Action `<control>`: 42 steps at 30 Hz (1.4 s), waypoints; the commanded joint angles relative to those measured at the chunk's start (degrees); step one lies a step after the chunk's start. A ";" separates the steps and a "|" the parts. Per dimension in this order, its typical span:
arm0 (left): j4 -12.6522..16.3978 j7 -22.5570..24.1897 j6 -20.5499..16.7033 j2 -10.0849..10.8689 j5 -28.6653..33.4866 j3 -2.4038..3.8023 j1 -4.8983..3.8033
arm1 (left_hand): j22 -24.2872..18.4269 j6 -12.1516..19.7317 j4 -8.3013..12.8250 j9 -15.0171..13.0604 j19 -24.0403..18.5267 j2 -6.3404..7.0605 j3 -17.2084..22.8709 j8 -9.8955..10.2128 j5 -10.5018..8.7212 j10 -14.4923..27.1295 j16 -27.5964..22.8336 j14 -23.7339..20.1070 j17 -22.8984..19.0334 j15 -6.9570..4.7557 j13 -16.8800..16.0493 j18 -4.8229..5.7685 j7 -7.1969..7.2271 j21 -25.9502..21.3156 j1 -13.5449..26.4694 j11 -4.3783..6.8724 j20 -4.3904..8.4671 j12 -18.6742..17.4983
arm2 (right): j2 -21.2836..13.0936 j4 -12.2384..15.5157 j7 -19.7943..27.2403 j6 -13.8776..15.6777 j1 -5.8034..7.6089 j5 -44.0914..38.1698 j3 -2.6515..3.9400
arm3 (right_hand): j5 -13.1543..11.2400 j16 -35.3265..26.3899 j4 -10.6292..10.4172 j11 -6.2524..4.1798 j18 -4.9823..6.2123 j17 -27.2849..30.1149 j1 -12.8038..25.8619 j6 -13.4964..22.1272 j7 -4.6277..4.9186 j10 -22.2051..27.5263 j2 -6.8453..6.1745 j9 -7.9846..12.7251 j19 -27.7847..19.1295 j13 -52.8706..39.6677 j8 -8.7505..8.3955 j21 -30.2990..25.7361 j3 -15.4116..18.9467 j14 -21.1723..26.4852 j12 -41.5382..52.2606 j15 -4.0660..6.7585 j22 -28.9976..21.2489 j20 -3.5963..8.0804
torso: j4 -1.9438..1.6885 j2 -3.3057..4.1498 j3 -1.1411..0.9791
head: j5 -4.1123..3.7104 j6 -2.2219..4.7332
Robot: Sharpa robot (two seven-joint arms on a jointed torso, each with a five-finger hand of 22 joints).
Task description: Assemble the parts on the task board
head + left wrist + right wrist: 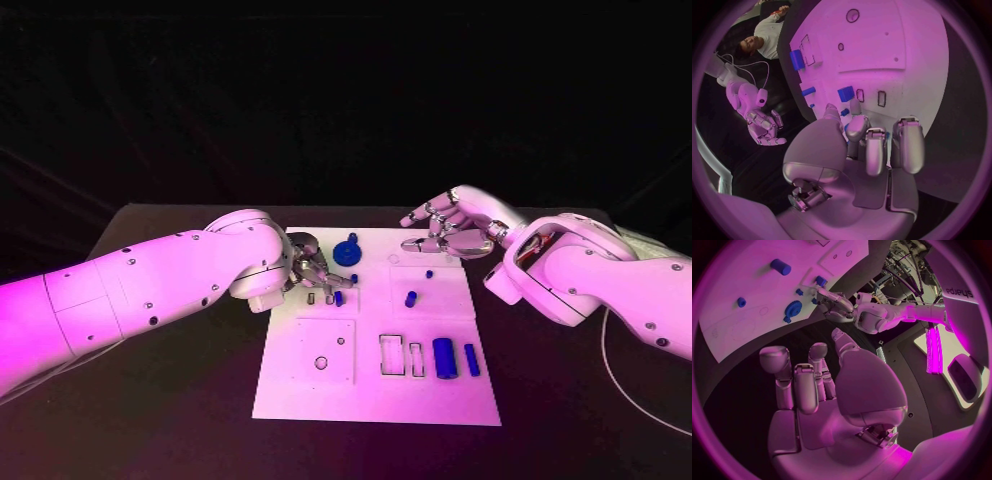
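While fingers (pixel 320 283) of the left hand (pixel 310 272) curl, a blue part (pixel 338 297) sits beneath them.

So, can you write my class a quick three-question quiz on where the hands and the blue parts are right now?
1. True or false: the right hand holds a blue part.
2. Which hand reaches down onto the left half of the task board? A) left hand B) right hand C) neither
3. Fill in: the thick cylinder lies ___ the empty slots and the thin cylinder.
Key: 1 false, its palm is empty and its fingers are apart; 2 A; 3 between.
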State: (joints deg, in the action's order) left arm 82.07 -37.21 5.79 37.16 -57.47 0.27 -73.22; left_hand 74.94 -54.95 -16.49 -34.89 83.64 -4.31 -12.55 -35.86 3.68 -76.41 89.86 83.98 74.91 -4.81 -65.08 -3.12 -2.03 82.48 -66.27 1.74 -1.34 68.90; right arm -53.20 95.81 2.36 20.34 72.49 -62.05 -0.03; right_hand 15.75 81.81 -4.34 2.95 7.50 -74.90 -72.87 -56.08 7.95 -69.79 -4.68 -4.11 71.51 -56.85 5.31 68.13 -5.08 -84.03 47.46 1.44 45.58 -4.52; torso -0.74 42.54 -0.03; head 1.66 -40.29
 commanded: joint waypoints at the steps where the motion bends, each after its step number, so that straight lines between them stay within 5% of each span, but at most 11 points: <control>1: -0.34 -0.08 2.02 -0.36 -0.26 -0.01 -0.06 | 2.44 0.38 0.16 -0.28 1.18 -0.07 -0.18 -0.44 -0.06 -0.53 0.14 6.02 15.09 -0.26 -0.23 0.45 0.01 0.28 -0.90 0.09 0.02 0.44 | 0.12 -0.08 -0.18 -0.78 -0.02 -0.05 0.00 | 0.24 -0.25 0.06 -0.13 0.49 -2.74 -0.52 -0.31 -0.08 -0.02 0.32 -0.06 -0.43 -0.01 0.23 -0.32 0.36 -3.04 0.03 0.04 0.00 -0.03 | -0.01 0.04 0.04 | -0.09 -0.10; 42: -0.81 -0.18 5.23 -1.27 -0.26 -0.19 -0.04 | 3.73 0.65 0.64 -1.84 1.57 -0.50 0.17 -1.06 0.32 -1.04 0.14 6.02 15.09 -0.42 -1.05 0.67 0.20 0.99 -3.68 0.27 0.17 1.14 | 0.87 -0.91 0.03 -1.28 -0.14 0.42 -0.02 | 0.85 -0.36 -0.14 -0.20 0.49 -2.66 -0.49 -0.44 -0.14 -0.23 0.64 -0.07 -0.32 0.17 0.38 -0.42 0.39 -3.06 0.09 0.11 -0.09 0.04 | -0.01 -0.03 -0.01 | 0.02 -1.10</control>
State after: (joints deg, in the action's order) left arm 81.17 -37.36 9.87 36.02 -57.53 0.08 -73.22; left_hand 74.91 -54.75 -16.24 -36.69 83.64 -4.89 -12.29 -36.58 3.69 -77.10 89.86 83.98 74.95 -4.80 -66.09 -3.12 -1.83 83.21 -69.43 1.84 -1.35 69.69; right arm -52.41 94.92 2.31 19.72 72.39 -61.79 -0.06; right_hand 16.31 81.81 -4.51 2.95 7.50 -74.93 -73.16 -56.08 7.95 -69.79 -4.38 -4.10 71.51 -56.73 5.30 67.91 -4.91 -84.03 47.46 1.44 45.54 -4.52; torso -0.75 42.50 -0.05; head 1.68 -41.37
